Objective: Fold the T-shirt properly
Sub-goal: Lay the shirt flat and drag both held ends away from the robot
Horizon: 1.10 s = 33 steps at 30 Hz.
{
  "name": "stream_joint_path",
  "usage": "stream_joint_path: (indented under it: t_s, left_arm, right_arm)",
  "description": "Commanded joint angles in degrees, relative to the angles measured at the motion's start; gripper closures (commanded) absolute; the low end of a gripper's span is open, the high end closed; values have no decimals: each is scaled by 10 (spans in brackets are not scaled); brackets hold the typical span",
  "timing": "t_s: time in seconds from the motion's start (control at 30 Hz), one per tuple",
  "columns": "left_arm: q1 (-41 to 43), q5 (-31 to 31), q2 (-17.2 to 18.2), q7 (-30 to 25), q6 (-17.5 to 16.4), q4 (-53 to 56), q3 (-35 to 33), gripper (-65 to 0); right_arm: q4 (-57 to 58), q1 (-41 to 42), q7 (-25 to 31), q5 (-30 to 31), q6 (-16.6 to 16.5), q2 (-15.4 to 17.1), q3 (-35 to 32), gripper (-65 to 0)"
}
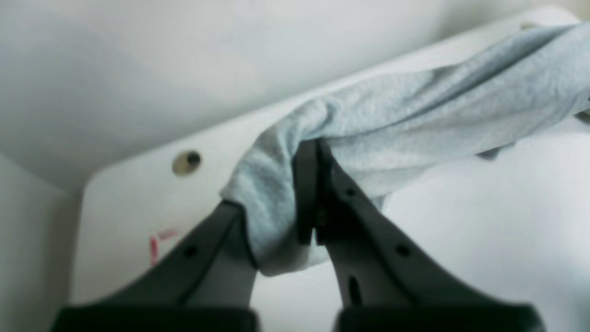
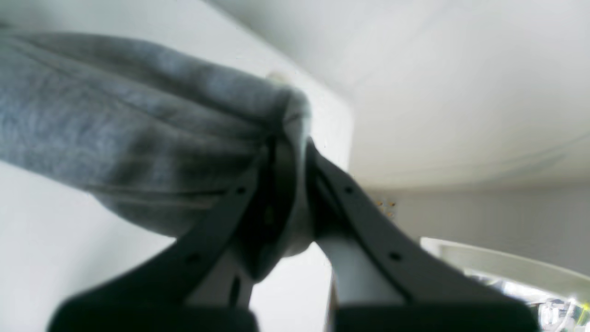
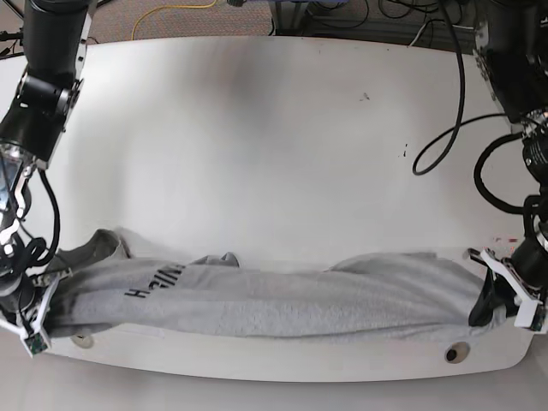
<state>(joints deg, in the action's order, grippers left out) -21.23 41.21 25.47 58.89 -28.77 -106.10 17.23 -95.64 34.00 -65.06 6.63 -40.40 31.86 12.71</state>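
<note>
White and smooth, the counter [image 3: 257, 128] fills most of the base view, with cables [image 3: 445, 128] trailing over its far right part and the floor showing beyond its far edge. Along the near edge the T-shirt [image 3: 282, 304] is stretched out in a long, rumpled band running from one side to the other, held up in the air at both ends. Black lettering [image 3: 158, 281] shows on the cloth toward the left of the base view, upside down and only partly readable.

At the right of the base view, the left tool [image 3: 495, 295] is clenched on one end of the T-shirt [image 1: 415, 124]. From the left wrist camera, its dark fingers [image 1: 309, 193] pinch a bunched fold of grey cloth, and the fabric drapes over one finger and runs away to the upper right. A round hole [image 1: 186, 162] in the counter and a small red mark [image 1: 156, 242] lie just beside it.

At the left of the base view, the right tool [image 3: 38, 321] is clenched on the other end. The right wrist camera shows its fingers [image 2: 276, 184] closed on gathered fabric, with the T-shirt [image 2: 115, 133] stretching off to the left above the counter [image 2: 41, 249].
</note>
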Motion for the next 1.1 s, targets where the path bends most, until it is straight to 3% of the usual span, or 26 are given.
stream_joint_path:
  t_s: [0.0,0.47,1.07]
  left_arm:
    - [39,9,10,-16,-2,-18,14,0]
    - [258,9,10,-16,-2,-32,80,0]
    - [382,3,22,-16,-2,-27,80,0]
  right_arm:
    - [-31,-47,12,-5,4,-12,35,0]
    - [-102,-265,13,-6,4,-61,112,0]
    - [-113,-425,14,-5,4,-84,120,0]
